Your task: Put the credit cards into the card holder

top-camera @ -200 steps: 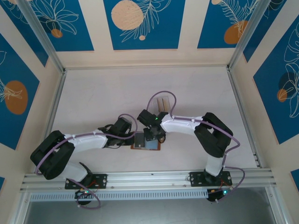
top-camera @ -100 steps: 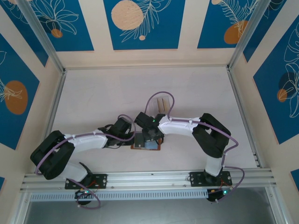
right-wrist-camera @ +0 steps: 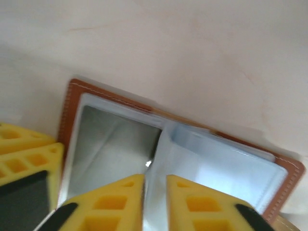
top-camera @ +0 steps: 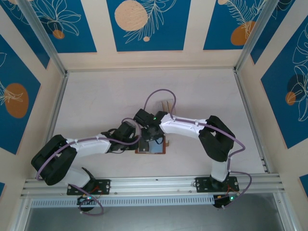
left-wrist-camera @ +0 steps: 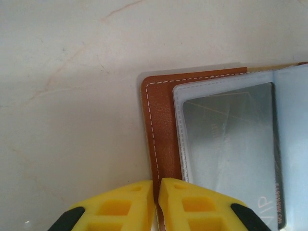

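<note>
Between both arms, the open card holder (top-camera: 154, 149) lies lengthwise left-right, left fingers (left-wrist-camera: 120, 209) pinching its edge; right fingers' (right-wrist-camera: 115, 202) state unclear.

card holder (left-wrist-camera: 161, 125): brown, white stitching | sleeves (right-wrist-camera: 226, 168): pale blue (see-through) | card (left-wrist-camera: 231, 144): silver-grey | left tool fingers (left-wrist-camera: 183, 192): yellow

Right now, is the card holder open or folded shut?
Open, spread flat: the card holder shows its clear inner sleeves face up, a grey card inside one.
</note>
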{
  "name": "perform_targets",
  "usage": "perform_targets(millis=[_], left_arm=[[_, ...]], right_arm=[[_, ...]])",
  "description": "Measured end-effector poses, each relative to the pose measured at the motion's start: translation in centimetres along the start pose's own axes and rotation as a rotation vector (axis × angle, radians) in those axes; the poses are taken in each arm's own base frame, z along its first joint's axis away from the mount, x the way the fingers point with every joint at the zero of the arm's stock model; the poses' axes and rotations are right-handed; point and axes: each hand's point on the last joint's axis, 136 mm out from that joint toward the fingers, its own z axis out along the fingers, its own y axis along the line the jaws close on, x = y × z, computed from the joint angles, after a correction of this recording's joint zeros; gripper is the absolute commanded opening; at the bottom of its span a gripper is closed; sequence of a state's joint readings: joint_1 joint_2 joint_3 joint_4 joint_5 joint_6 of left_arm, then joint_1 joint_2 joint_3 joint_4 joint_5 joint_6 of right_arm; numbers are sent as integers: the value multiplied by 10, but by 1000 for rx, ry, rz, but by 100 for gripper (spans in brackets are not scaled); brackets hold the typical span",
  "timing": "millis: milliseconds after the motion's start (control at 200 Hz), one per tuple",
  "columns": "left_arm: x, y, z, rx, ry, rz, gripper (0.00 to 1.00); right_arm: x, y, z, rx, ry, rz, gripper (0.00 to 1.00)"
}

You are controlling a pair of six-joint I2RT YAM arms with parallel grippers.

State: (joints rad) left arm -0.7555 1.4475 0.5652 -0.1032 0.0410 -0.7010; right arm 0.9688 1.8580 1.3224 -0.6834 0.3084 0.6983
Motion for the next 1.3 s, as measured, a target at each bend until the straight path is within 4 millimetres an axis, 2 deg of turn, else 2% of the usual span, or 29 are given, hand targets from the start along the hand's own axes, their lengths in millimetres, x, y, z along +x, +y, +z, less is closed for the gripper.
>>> perform_targets(millis=[90,215,375,480,685,780,885,1035,1135,1300], left_arm=[[0,0,0,1,-3,-1,14],[0,0,0,4,-11,-12,15],[-1,1,0,8,-21,-24,18],[-1,1,0,11,-29,-29,20],[-1,0,0,15,-37,-26,23],[-1,0,0,16,-39,-26,24],[-1,0,0,18,-41,-26,24],[-2,-1,0,20,-43,-25,24],[-1,0,0,20,-42,-23,24],[-1,0,0,20,-42,-23,24]], right_arm=[[1,12,2,-57,20,15,35],[1,29,2,-163,45,30,40],[4,30,0,-258,56,52,47],[2,29,-17,-320,33,58,51],[-17,38,-68,-471,-88,36,54],[-22,31,-77,-473,-118,48,51],[-22,10,-69,-399,-119,84,48],[1,-28,-43,-226,-54,119,44],[9,-38,-32,-161,-19,125,43],[25,-48,-18,-131,33,162,50]])
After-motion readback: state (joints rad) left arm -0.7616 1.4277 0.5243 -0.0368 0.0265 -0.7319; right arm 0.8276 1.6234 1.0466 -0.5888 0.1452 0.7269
